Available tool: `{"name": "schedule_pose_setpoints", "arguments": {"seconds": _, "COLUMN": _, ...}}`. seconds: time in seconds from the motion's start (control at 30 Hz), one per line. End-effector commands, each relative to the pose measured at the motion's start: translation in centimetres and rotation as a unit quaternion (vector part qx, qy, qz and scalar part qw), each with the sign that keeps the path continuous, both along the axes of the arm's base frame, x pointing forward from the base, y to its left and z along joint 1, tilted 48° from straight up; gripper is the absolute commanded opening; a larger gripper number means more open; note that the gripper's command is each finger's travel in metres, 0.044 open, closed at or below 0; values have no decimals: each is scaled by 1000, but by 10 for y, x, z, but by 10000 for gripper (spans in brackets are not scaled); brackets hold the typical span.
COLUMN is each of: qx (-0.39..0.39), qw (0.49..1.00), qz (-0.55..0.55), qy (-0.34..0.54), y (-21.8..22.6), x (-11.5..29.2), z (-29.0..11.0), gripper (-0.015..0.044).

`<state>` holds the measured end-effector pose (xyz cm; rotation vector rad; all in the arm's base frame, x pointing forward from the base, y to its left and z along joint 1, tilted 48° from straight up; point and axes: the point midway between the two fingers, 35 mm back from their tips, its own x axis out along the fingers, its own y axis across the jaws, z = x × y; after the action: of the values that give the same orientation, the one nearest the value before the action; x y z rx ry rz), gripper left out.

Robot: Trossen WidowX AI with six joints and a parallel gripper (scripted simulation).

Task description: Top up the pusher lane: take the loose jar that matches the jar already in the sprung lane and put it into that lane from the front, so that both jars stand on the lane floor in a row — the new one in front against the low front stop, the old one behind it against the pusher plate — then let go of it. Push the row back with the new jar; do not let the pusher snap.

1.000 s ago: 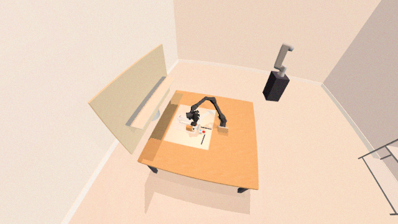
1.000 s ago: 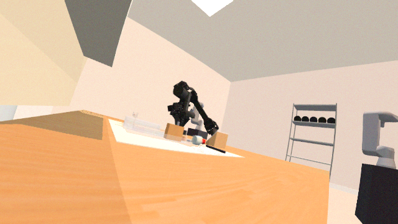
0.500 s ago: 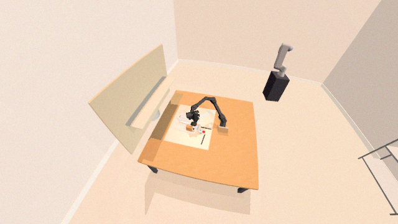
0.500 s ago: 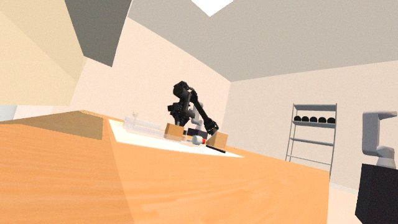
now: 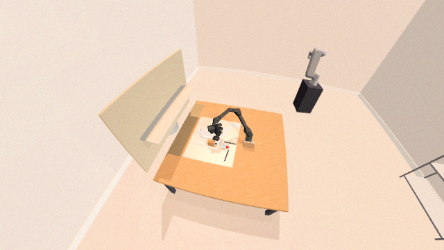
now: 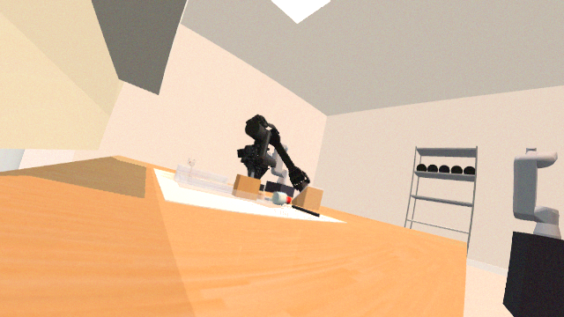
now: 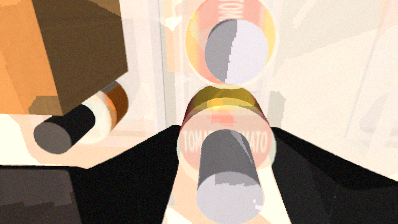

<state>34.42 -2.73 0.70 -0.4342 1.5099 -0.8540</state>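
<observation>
You've got the table [image 5: 243, 180] with the pale mat [image 5: 208, 156] on it, and at the mat's back edge the clear pusher lane [image 6: 198, 177] where the arm [image 5: 239, 118] reaches in, just past the brown box [image 7: 65, 55]. The gripper [image 7: 227, 150] is clamped on the tomato jar [image 7: 227, 165], lined up right in front of the matching jar [image 7: 231, 47] in the lane and touching or nearly touching it. So keep the 2 jars on 1 straight line, push slow and steady so the spring loads gently, drop the held jar behind the front stop before you let go, and steer clear of the dark-capped jar [image 7: 75, 125] lying beside the box.
</observation>
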Motion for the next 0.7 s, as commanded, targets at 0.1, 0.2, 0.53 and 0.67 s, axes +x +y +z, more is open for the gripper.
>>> {"name": "schedule_pose_setpoints", "arguments": {"seconds": 0.1, "qx": -8, "qw": 1000, "qz": 6, "qy": -12, "y": -2, "x": 8, "z": 3, "gripper": 0}}
{"name": "schedule_pose_setpoints", "arguments": {"seconds": 0.2, "qx": -8, "qw": 1000, "qz": 6, "qy": -12, "y": -3, "x": 8, "z": 3, "gripper": 0}}
{"name": "schedule_pose_setpoints", "arguments": {"seconds": 0.53, "qx": -8, "qw": 1000, "qz": 6, "qy": -12, "y": -3, "x": 9, "z": 3, "gripper": 0}}
{"name": "schedule_pose_setpoints", "arguments": {"seconds": 0.67, "qx": -8, "qw": 1000, "qz": 6, "qy": -12, "y": -4, "x": 9, "z": 3, "gripper": 0}}
